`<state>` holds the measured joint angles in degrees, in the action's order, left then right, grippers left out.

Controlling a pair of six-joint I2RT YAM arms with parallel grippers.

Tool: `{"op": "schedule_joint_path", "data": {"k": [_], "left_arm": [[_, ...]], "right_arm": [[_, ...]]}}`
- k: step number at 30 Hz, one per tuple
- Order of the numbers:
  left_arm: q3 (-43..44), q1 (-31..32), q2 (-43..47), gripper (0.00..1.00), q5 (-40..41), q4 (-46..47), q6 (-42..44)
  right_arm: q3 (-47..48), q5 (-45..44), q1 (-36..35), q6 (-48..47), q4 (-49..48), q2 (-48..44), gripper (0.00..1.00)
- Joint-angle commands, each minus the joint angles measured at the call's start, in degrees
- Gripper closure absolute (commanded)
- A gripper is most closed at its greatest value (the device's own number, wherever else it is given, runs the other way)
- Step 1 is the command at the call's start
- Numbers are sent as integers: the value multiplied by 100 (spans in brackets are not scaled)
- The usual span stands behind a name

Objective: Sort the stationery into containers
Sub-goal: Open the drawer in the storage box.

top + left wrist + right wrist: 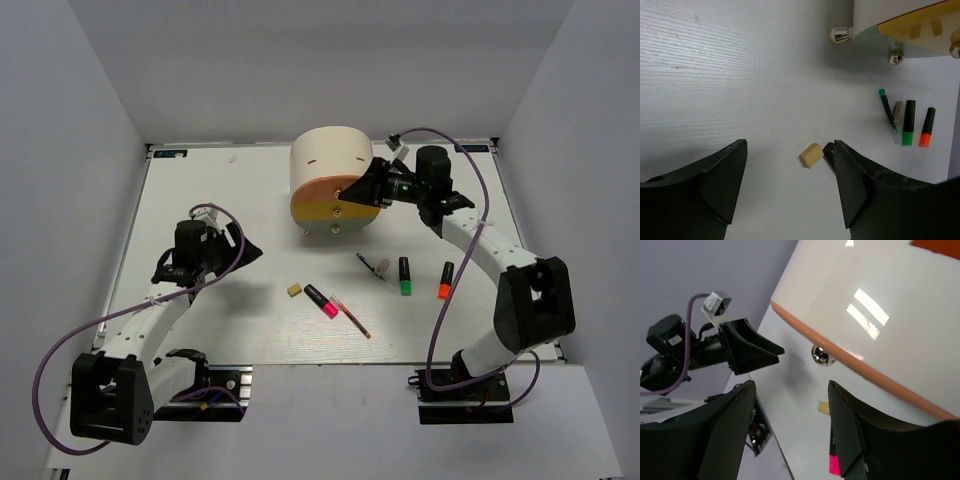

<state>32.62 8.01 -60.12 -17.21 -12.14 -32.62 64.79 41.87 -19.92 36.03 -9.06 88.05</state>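
Note:
The cream arch-topped cabinet [328,165] stands at the back middle, its orange and yellow drawer fronts [318,208] facing the arms. My right gripper [358,188] is open and empty at its front right; in the right wrist view [791,387] a shiny knob [821,355] sits just beyond the jaws. My left gripper [243,252] is open and empty, left of the stationery. The beige eraser [294,290] lies just ahead of its jaws [790,147], and shows in the left wrist view [811,155]. A pink highlighter [321,301] and a red pen [352,316] lie beside the eraser.
A dark pen [372,268], a grey eraser [383,266], a green highlighter [404,276] and an orange highlighter [444,280] lie right of centre. Grey walls close in the white table [200,200] on three sides.

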Motion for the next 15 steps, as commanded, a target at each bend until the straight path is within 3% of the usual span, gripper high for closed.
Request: {"op": "schedule_joint_path", "data": {"k": [1, 11, 15], "left_arm": [[16, 25, 0, 20, -116, 45, -16], [16, 25, -53, 20, -116, 98, -16], [-37, 25, -105, 20, -116, 151, -16]], "right_arm": [[244, -310, -108, 1063, -579, 212, 34], [358, -969, -389, 1503, -474, 397, 34], [306, -1260, -442, 1705, -509, 379, 42]]}}
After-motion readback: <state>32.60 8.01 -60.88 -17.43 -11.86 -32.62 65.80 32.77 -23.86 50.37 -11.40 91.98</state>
